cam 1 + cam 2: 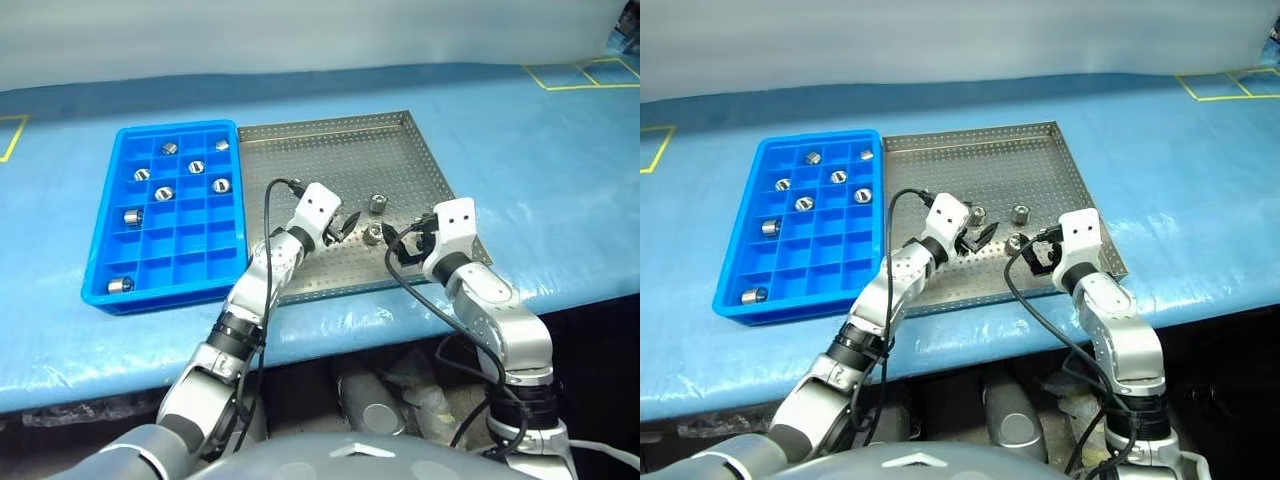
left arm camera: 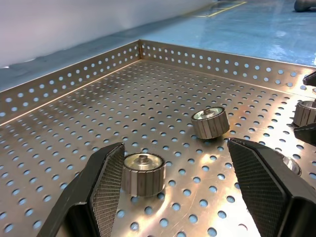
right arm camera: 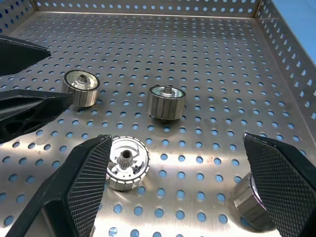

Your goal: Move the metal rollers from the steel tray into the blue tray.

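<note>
1. Left eye view takes in a blue-covered table [image 1: 560,190] with the blue tray [image 1: 110,255] and the steel tray [image 1: 330,150] set side by side, their long edges touching.
2. Eight metal rollers already sit in the blue tray's compartments: seven farther back, for instance one at [image 1: 169,149], and one alone in the near left corner [image 1: 120,285].
3. Four rollers lie loose on the near right part of the steel tray.
4. Left gripper [image 1: 347,224] hovers low over the steel tray, pointing toward the right gripper, jaws parted with nothing between them.
5. From the left wrist view, one roller [image 2: 143,174] stands upright just beside the inner face of one finger [image 2: 106,180]; whether they touch I cannot tell.
6. A second roller [image 2: 210,122] stands a little farther out on the perforated floor.
7. Right gripper [image 1: 398,247] rests near the steel tray's front right rim, spread wide and holding nothing.
8. From the right wrist view, a roller with a toothed bore [image 3: 127,163] lies between its fingers, close to one of them, and another roller [image 3: 252,202] sits partly hidden by the other finger [image 3: 284,177].
</note>
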You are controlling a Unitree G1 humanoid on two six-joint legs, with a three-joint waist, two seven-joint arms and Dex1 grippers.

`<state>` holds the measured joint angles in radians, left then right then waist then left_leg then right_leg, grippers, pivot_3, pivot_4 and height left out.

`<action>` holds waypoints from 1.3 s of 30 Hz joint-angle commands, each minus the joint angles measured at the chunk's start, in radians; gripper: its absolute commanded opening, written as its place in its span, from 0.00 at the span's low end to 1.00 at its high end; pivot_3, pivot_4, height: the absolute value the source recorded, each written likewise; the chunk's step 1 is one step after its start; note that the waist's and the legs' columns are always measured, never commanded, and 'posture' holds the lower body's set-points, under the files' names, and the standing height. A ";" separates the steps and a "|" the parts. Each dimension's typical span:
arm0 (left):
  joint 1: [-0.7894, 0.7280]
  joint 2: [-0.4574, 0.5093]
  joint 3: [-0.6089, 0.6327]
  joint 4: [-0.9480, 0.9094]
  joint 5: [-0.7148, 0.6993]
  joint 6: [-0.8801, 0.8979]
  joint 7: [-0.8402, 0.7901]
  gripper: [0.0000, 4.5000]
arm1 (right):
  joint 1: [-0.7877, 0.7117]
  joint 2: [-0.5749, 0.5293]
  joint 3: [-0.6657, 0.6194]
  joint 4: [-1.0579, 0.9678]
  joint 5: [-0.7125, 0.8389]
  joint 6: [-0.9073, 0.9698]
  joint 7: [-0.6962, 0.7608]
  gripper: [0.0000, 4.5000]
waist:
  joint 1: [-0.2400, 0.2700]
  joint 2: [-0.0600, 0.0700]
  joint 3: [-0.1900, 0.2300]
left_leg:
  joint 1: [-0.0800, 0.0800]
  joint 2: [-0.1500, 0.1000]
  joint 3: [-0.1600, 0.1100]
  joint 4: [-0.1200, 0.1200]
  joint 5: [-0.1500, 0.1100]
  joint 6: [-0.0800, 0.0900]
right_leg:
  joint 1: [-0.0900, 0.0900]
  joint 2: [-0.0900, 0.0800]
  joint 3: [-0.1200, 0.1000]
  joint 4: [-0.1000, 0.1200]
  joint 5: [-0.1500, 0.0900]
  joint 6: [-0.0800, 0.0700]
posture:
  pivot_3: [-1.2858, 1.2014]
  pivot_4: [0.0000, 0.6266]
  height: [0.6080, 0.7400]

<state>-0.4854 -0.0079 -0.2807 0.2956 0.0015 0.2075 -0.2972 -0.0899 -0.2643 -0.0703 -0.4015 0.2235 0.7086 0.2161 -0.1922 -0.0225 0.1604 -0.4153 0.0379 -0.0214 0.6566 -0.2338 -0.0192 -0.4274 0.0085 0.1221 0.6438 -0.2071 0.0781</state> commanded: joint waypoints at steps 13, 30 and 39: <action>-0.183 -0.097 0.106 0.321 0.044 -0.040 0.171 0.81 | 0.084 -0.002 -0.076 -0.160 0.025 -0.023 -0.025 1.00 | -0.112 0.000 0.000 | 0.000 -0.001 0.000 0.000 0.000 0.000 | 0.000 0.000 0.000 0.000 0.000 0.001 | 0.37 0.24 1.00; -0.114 -0.131 0.170 0.272 0.027 0.045 0.278 0.68 | 0.088 -0.006 -0.070 -0.143 0.027 -0.024 -0.027 1.00 | -0.169 0.000 0.000 | 0.001 -0.001 0.000 -0.002 0.000 0.000 | 0.001 0.000 0.001 0.000 -0.001 0.002 | 0.38 0.24 1.00; -0.080 -0.130 0.171 0.221 0.030 0.081 0.284 0.39 | 0.081 -0.009 -0.064 -0.130 0.024 -0.028 -0.019 1.00 | -0.161 0.000 0.000 | 0.002 -0.001 0.000 -0.002 0.000 0.000 | 0.001 0.000 0.001 0.000 -0.001 0.002 | 0.39 0.24 1.00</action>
<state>-0.5772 -0.1255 -0.1070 0.5406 0.0304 0.2773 -0.0197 0.0041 -0.2671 -0.1264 -0.5165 0.2457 0.7013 0.1956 -0.3529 -0.0221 0.1602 -0.4135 0.0370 -0.0214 0.6547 -0.2338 -0.0191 -0.4264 0.0082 0.1235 0.6442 -0.2076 0.0796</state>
